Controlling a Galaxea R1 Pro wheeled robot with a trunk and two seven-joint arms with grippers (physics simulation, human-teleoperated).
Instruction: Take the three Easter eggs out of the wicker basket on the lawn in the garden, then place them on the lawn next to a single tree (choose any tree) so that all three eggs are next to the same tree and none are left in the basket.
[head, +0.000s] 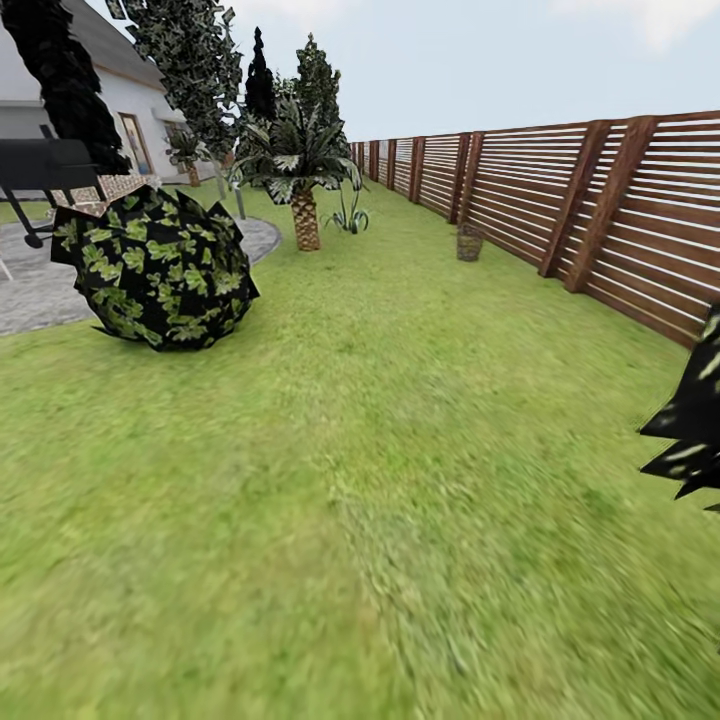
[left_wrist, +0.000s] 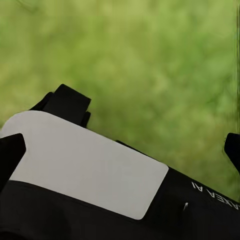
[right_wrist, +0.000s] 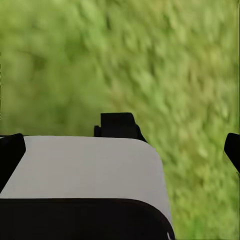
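Upright wicker basket (head: 469, 242) on lawn (head: 400, 480), by fence (head: 560, 190)

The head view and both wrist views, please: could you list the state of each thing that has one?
Basket: upright on the lawn by the fence, contents too small to tell.
Bush: on the grass at the paving's edge.
Palm: upright.
Left and right jaws: over grass, open or shut cannot be told.

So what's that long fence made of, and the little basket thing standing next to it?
The fence looks like wood: reddish-brown flat slats running sideways between thicker posts, with a dull finish. The wicker basket on the lawn looks woven, tan-brown and matte, but it is far off and small, so the weave is only faintly visible.
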